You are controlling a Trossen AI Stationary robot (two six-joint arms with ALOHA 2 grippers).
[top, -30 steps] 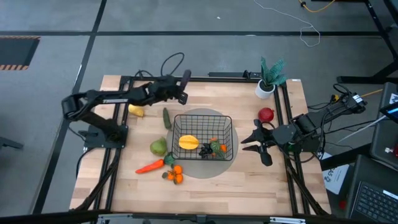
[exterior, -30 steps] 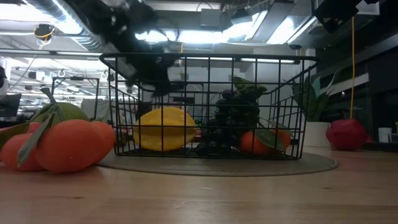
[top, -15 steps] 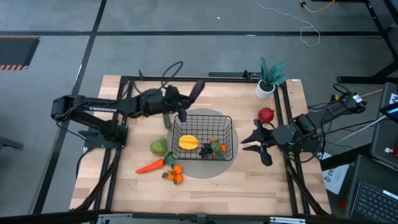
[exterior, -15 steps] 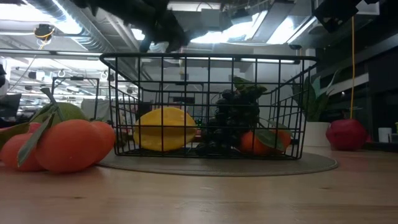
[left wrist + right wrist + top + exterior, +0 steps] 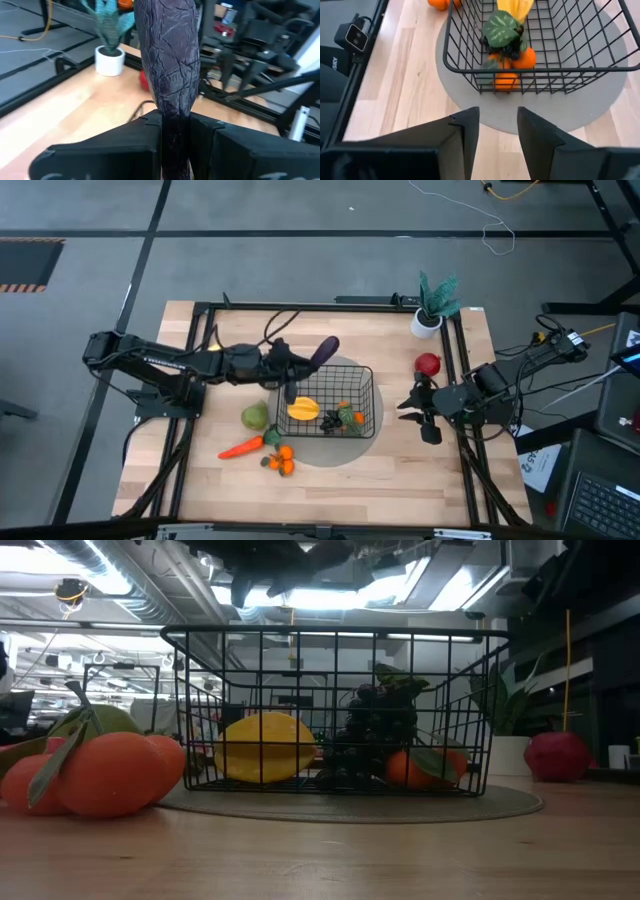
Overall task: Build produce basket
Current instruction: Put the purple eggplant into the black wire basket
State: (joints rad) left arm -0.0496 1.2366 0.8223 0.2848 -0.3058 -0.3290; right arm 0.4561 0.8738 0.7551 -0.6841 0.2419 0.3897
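Pointing up and away from the left hand (image 5: 292,366), the eggplant (image 5: 323,351) is clamped at its lower end between that hand's dark fingers (image 5: 125,145), its long axis running diagonally over the middle of the basket's (image 5: 370,380) rear edge in the high view. Its skin is dark purple and wrinkled, narrowing where the fingers pinch it.

Below it the basket, square black wire mesh with open grid sides, sits on a grey round mat (image 5: 330,456) near the middle of the bench (image 5: 400,470). Inside lie a yellow piece (image 5: 303,409), dark grapes (image 5: 331,423) with a green leaf and a small orange (image 5: 358,419); most of the basket floor toward the rear is open mesh.

Left of the basket, on the bare wood, a green pear (image 5: 255,416) sits just off the mat, an orange carrot (image 5: 240,448) lies in front of it pointing left, and a cluster of small oranges (image 5: 281,461) rests at the mat's front left edge. A red apple (image 5: 428,364) stands well to the right, near the bench's right rail, and a teal potted plant (image 5: 434,302) occupies the rear right corner.

The right hand (image 5: 420,410) hovers beside the basket's right side over the mat's edge, its fingers (image 5: 462,127) set narrowly apart and empty. Clear wood lies along the front of the bench.
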